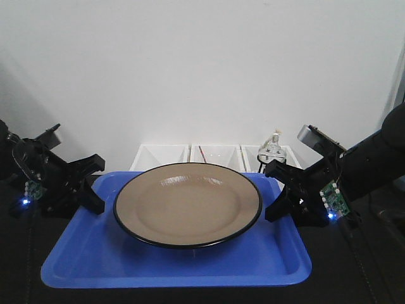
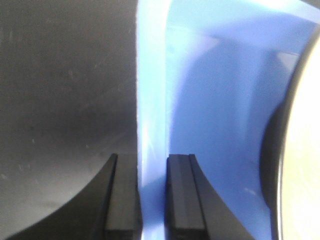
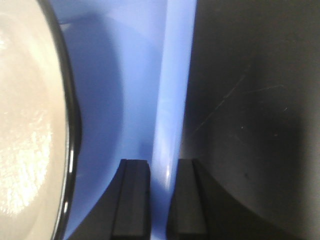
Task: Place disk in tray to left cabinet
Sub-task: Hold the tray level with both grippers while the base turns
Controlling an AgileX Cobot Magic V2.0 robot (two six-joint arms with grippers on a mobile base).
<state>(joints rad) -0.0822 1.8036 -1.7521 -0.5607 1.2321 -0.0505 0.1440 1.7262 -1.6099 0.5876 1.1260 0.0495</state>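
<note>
Wrist views crop the disk (image 2: 302, 150), white bins (image 1: 215, 154) half hidden behind it — small clear object (image 1: 273, 149) unidentifiable

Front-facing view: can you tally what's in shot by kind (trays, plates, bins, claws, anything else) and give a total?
tray: 1
disk: 1
white bins: 3
small clear glass item: 1
claws: 2, left claw and right claw, each clamped on the tray's rim
Total: 8

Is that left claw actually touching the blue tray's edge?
Touching. The left wrist view shows the left gripper with its fingers pressed flush against both sides of the tray rim, with no gap visible.
</note>
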